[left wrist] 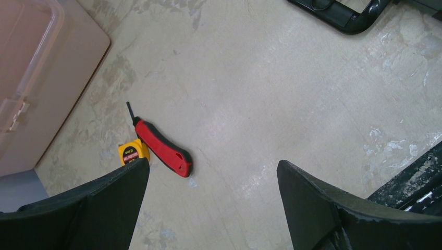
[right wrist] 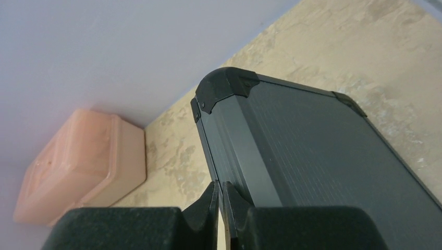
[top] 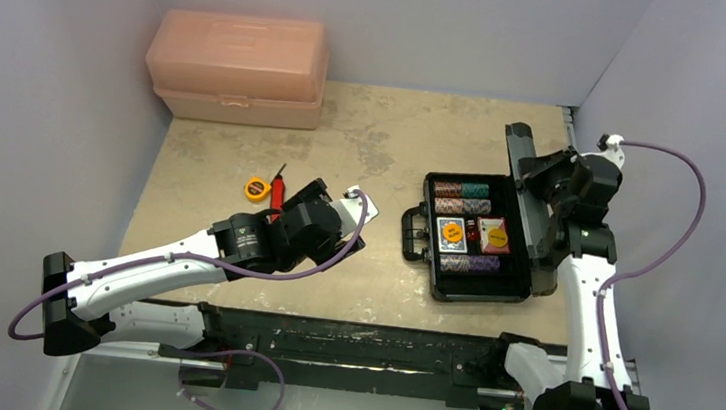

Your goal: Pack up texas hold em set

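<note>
Right jaws pinch case lid (right wrist: 312, 156) edge; left jaws wide above table (left wrist: 260, 78).

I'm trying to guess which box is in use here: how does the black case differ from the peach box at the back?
The black case lies open, lid raised, showing chips and cards; the peach box is shut. The black case is dark and shallow; the peach box is pale and looks bulkier. The black case sits at the right, the peach box in the far left corner. Both are rectangular boxes.
</note>
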Motion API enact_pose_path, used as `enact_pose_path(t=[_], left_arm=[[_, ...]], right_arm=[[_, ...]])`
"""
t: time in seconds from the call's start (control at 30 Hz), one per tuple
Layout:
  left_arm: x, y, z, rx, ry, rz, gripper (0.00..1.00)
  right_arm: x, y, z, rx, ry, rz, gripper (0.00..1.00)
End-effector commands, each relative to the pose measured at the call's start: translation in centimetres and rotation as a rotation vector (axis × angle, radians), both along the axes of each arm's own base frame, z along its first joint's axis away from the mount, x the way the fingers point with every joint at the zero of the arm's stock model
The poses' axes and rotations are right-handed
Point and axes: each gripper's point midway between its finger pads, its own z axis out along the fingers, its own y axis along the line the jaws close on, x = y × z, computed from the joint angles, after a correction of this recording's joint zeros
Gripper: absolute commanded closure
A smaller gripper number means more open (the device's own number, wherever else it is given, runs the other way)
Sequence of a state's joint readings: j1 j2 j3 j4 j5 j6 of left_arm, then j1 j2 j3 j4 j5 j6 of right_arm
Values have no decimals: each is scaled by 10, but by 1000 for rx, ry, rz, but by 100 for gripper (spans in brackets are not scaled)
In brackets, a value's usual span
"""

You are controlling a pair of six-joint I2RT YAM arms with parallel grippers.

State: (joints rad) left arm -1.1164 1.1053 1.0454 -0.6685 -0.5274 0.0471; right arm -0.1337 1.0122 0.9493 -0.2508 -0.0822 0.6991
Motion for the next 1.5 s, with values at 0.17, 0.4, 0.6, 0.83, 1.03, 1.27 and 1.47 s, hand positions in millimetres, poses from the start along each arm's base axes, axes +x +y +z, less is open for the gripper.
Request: enact_pose_path(t=[0.17, 0.4, 0.6, 0.83, 1.03, 1.27, 1.47], left_arm=[[3, -7, 19, -40, -42, -13, 7], [4, -6, 18, -33, -43, -11, 7], [4, -6, 17, -27, -44, -7, 7], [4, -7, 16, -24, -41, -10, 7], [4, -6, 17, -25, -45, -6, 7], [4, -5, 18, -28, -47, -7, 7], [4, -4, 20, -30, -51, -7, 7]], right_arm=[[-15, 27, -50, 14, 150, 162, 64], [-12, 43, -19, -27, 48, 257, 27], [-11, 39, 7, -102, -3, 255, 22], [-11, 43, 55, -177, -124, 301, 21], [-18, 16, 112, -247, -272, 127, 22], [-5, -6, 72, -229, -101, 15, 31], [1, 2, 37, -241, -24, 91, 31]])
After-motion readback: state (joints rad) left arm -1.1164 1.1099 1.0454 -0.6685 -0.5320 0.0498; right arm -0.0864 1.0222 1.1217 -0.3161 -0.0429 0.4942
